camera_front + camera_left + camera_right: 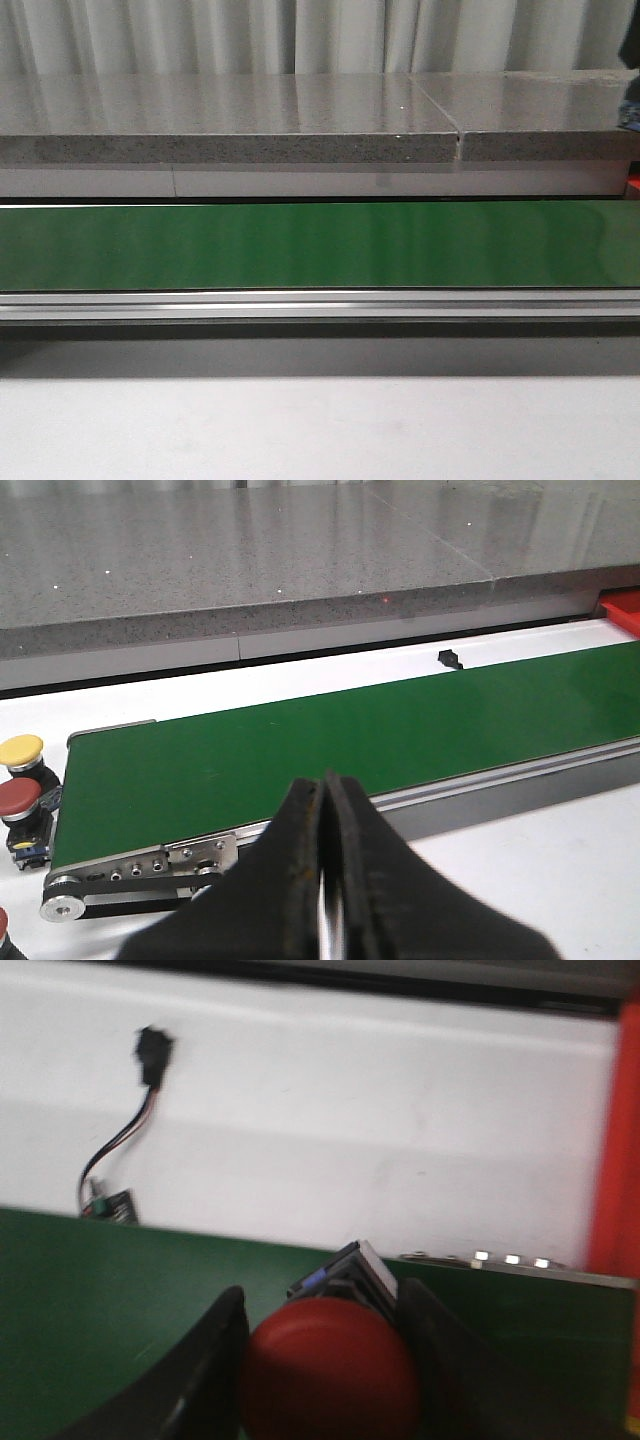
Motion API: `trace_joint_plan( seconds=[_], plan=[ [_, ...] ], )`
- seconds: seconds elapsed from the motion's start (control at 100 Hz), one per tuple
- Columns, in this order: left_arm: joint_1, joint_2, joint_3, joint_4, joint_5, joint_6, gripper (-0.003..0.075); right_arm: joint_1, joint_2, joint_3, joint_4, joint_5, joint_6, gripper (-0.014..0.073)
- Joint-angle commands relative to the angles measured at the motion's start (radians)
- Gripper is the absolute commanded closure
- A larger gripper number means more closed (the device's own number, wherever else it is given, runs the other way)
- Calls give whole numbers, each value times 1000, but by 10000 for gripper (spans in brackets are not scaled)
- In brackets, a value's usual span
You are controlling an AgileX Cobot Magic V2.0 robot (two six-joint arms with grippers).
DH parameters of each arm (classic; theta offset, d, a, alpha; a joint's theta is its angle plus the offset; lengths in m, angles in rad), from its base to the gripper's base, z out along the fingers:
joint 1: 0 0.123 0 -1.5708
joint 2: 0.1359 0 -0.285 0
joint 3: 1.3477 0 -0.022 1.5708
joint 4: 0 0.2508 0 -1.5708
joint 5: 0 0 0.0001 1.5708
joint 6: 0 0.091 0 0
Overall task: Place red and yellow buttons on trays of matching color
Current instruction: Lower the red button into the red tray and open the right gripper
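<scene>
Blurred red button (330,1380) between right tool (325,1360) fingers

Green conveyor belt (320,245), grey countertop (230,105)

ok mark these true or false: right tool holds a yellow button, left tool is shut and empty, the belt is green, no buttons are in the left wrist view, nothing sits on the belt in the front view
1. The right tool holds a yellow button. False: it grips a red button.
2. The left tool is shut and empty. True.
3. The conveyor belt is green. True.
4. No buttons are in the left wrist view. False: a yellow button and another red button stand beside the belt's end.
5. Nothing sits on the belt in the front view. True.
</scene>
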Motion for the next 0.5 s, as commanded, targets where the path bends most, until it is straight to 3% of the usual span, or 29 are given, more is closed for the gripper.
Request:
trace_joint_plan(
  seconds=[0.0, 0.23, 0.49],
  plan=[
    [-7, 16, -20, -18, -72, -5, 741, -81, -44, -33, 8, -75, 52, 431],
    [-7, 16, -20, -18, -72, -5, 741, -214, 16, -35, 7, -84, 130, 431],
    [-7, 16, -20, -18, -72, -5, 741, -272, 158, -157, 6, -44, 131, 431]
  ],
)
